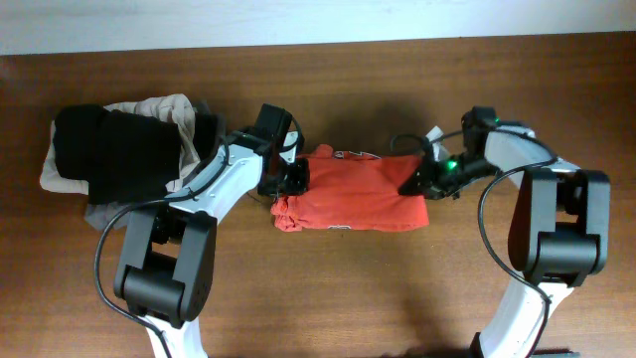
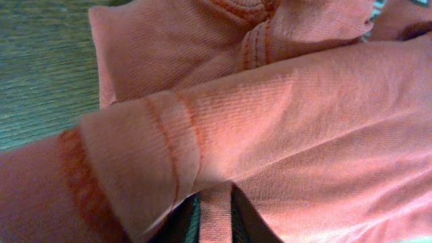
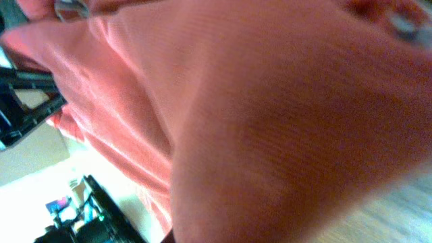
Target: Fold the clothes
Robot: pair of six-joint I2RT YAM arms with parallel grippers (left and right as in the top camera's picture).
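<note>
Overhead, the red-orange cotton T-shirt [image 1: 353, 194] lies mid-way across the brown wooden table [image 1: 348, 89] as a narrow folded band, with an arm at each end. Its long axis runs left to right. Collar ribbing and a sleeve hem show in the left wrist view, so I judge the neck end points toward the left arm, where the cloth is bunched.

The left gripper [image 1: 290, 179] is opening at a strip of the shirt. The right gripper [image 1: 419, 184] is clamped at the right edge, but fabric smothers its camera, so I cannot tell whether it has caught any cloth.

If it caught nothing, or only one layer, a lift would raise one end and spill the fold. An uneven pull could worsen the bunching. The left arm also sits close to the heap of black and beige garments [image 1: 119, 149] and could drag it.
</note>
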